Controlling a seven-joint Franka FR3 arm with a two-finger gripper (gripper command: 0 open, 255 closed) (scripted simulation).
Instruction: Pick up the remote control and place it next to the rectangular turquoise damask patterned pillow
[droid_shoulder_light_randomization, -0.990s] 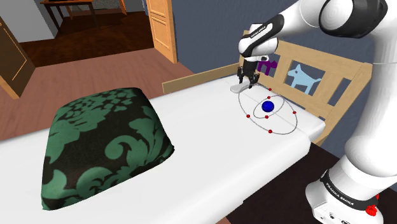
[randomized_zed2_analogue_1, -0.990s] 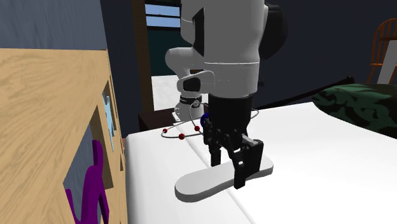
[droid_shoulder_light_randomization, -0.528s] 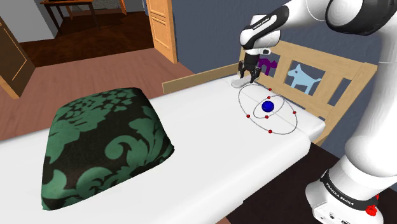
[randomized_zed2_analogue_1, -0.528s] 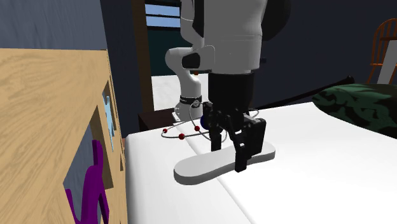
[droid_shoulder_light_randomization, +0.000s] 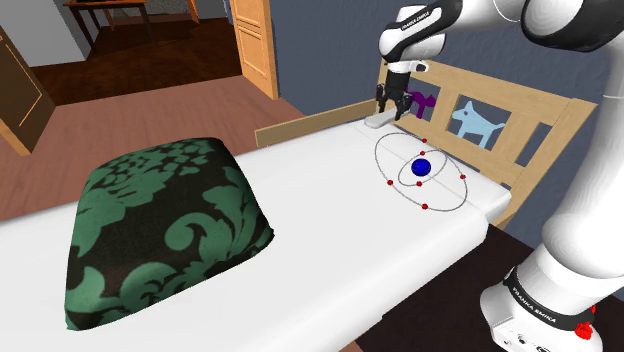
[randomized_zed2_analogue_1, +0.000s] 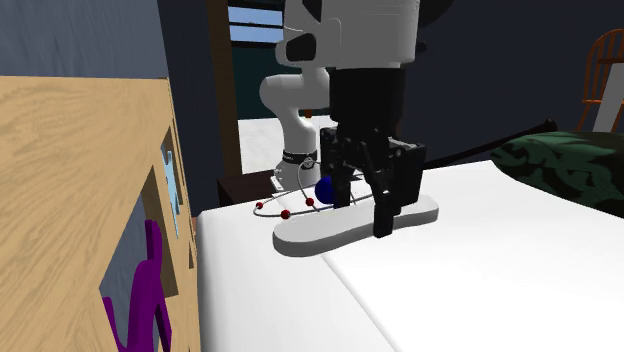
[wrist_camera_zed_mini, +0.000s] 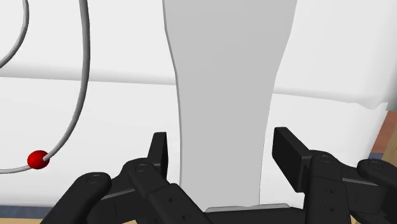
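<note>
Remote control (droid_shoulder_light_randomization: 377, 122), a plain pale grey slab, has risen with the gripper (droid_shoulder_light_randomization: 393, 110) in the shoulder view. A second ago both were low on the white bed (droid_shoulder_light_randomization: 330, 220); now they hang higher, in front of the wooden headboard (droid_shoulder_light_randomization: 535, 115). The green damask pillow (droid_shoulder_light_randomization: 160, 230) lies far from the gripper, at the bed's other end.

In the second exterior view the remote control (randomized_zed2_analogue_1: 320, 235) sits crosswise in the gripper (randomized_zed2_analogue_1: 365, 205), clear of the sheet it lay on before.

In the wrist view the fingers (wrist_camera_zed_mini: 159, 149) stand on either side of the slab (wrist_camera_zed_mini: 222, 83) at its narrow waist. The pick looks done, and the carry to the pillow remains.
</note>
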